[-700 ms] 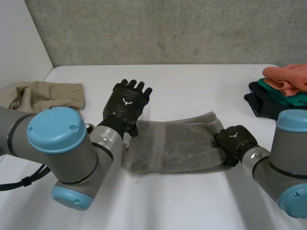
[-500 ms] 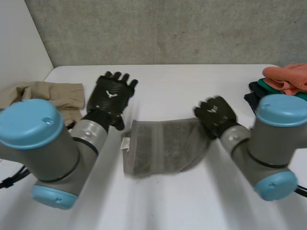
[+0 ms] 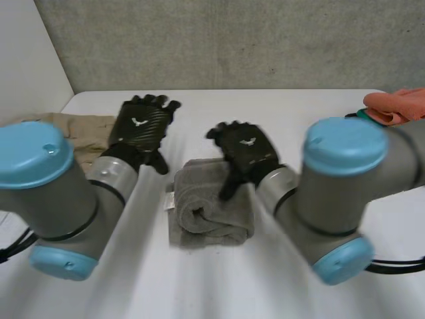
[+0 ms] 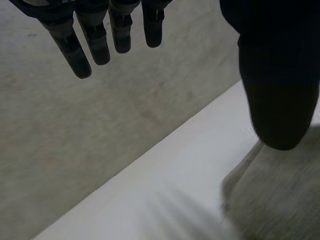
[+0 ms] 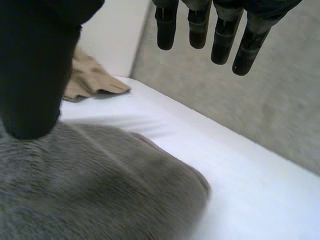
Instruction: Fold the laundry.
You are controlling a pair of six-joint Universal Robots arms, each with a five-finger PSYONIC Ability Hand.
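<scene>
White table [image 3: 279, 119] runs back to a grey concrete wall [image 3: 232, 40]. At the far left lies a crumpled beige cloth [image 3: 89, 136], apart from the work. Next comes the left hand [image 3: 141, 126], raised off the table just beside the far left corner of the grey towel [image 3: 206, 222]; in its wrist view the fingers [image 4: 95, 40] are straight and spread and hold nothing, and the towel's edge lies down past the thumb [image 4: 280, 90]. The towel sits in the middle of the table, doubled over itself into a loose, bulging fold, not yet flat. Its longer side now seems to run from the front of the table toward the wall. The right hand [image 3: 247, 151] hovers right over the towel's far half, fingers [image 5: 197, 30] straight and relaxed, thumb [image 5: 35, 75] hanging just above the cloth, gripping nothing. At the far right a pile of clothes [image 3: 398, 106] waits. The towel lies under the right palm, so that hand is the nearer one to press the fold flat; the left would have to come in from the side
</scene>
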